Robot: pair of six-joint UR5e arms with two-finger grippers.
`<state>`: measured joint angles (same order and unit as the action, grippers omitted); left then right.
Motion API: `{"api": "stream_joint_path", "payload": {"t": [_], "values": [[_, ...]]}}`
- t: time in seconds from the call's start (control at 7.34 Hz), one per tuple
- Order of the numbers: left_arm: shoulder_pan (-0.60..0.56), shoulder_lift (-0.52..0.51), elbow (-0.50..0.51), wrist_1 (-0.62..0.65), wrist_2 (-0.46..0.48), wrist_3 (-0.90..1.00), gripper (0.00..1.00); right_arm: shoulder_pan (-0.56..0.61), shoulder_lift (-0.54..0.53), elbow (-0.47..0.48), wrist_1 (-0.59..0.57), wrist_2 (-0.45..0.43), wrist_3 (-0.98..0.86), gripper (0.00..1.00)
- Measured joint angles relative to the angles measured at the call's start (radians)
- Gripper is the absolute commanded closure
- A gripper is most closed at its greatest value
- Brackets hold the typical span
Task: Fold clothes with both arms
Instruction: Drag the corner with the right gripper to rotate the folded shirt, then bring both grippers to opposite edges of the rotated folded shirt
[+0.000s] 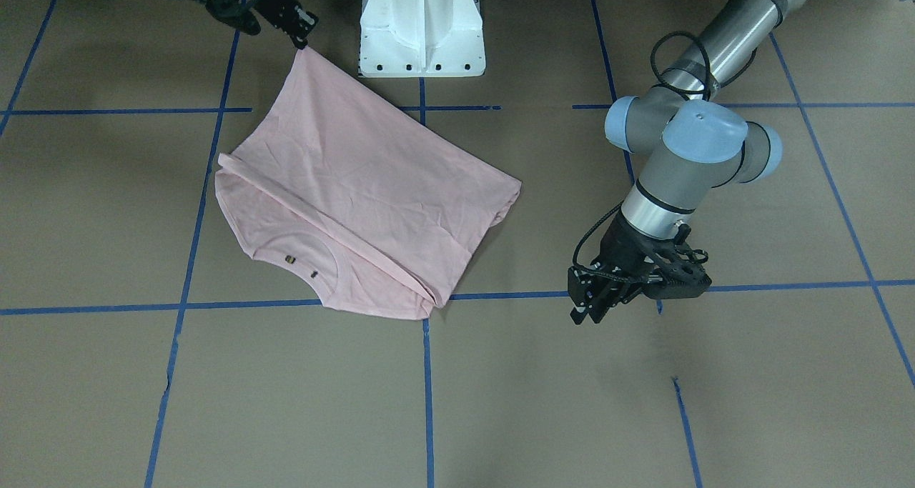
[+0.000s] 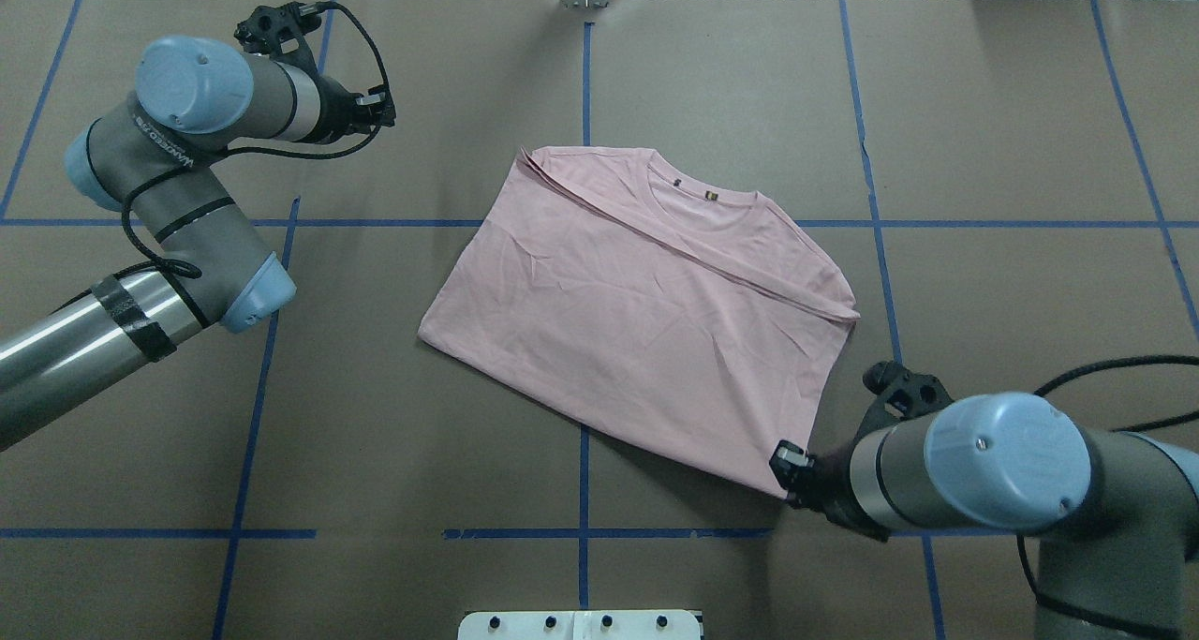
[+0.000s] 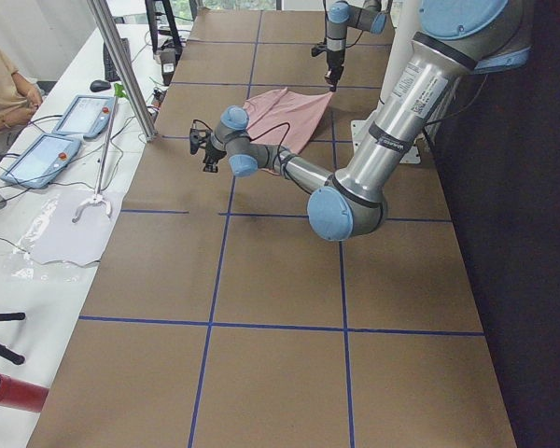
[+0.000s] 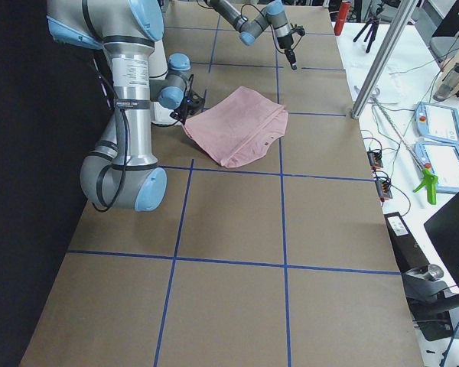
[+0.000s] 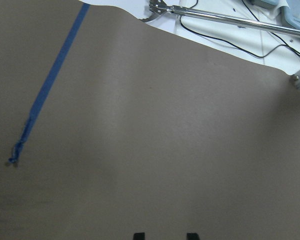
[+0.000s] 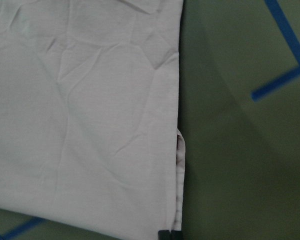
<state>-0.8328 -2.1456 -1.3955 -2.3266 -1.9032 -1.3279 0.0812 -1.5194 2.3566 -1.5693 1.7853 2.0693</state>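
Right gripper (image 1: 301,41): closed tight on 1 hem corner of the pink T-shirt (image 2: 637,321), close to the white base (image 1: 422,23). Holds that corner slightly off the table (image 2: 375,434), the cloth sloping down and away from it. In the right wrist view, dark fingertips just showing at the bottom edge, against the cloth's side edge.

Rest of the T-shirt: spread across the middle of the table, folded over itself along 1 long diagonal crease, plain side up. Collar (image 2: 703,204) on the side far from the robot, with a small tag inside it.

Left gripper (image 1: 585,311): open, 2 fingers (image 5: 138,236) apart over bare brown table. Hangs well apart from the T-shirt, on the robot's left, just beside a blue tape line (image 1: 786,285).
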Motion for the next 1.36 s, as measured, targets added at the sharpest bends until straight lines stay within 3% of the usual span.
{"api": "stream_joint_path", "payload": {"t": [0.14, 0.41, 0.68, 0.95, 1.09, 1.36], "values": [[0.001, 0.016, -0.056, 0.003, -0.048, -0.014, 0.0, -0.051, -0.003, 0.023, -0.038, -0.008, 0.024, 0.0], [0.042, 0.058, -0.159, 0.008, -0.068, -0.11, 0.0, -0.003, 0.008, 0.034, -0.056, -0.033, 0.039, 0.0], [0.154, 0.094, -0.274, 0.115, -0.029, -0.24, 0.13, 0.174, 0.07, 0.016, -0.058, -0.04, 0.031, 0.0], [0.301, 0.117, -0.411, 0.385, 0.097, -0.278, 0.19, 0.337, 0.152, -0.056, -0.057, -0.041, -0.012, 0.0], [0.356, 0.12, -0.428, 0.464, 0.144, -0.282, 0.21, 0.377, 0.167, -0.08, -0.058, -0.041, -0.041, 0.0], [0.404, 0.128, -0.428, 0.505, 0.173, -0.284, 0.28, 0.396, 0.176, -0.104, -0.058, -0.04, -0.059, 0.0]]}}
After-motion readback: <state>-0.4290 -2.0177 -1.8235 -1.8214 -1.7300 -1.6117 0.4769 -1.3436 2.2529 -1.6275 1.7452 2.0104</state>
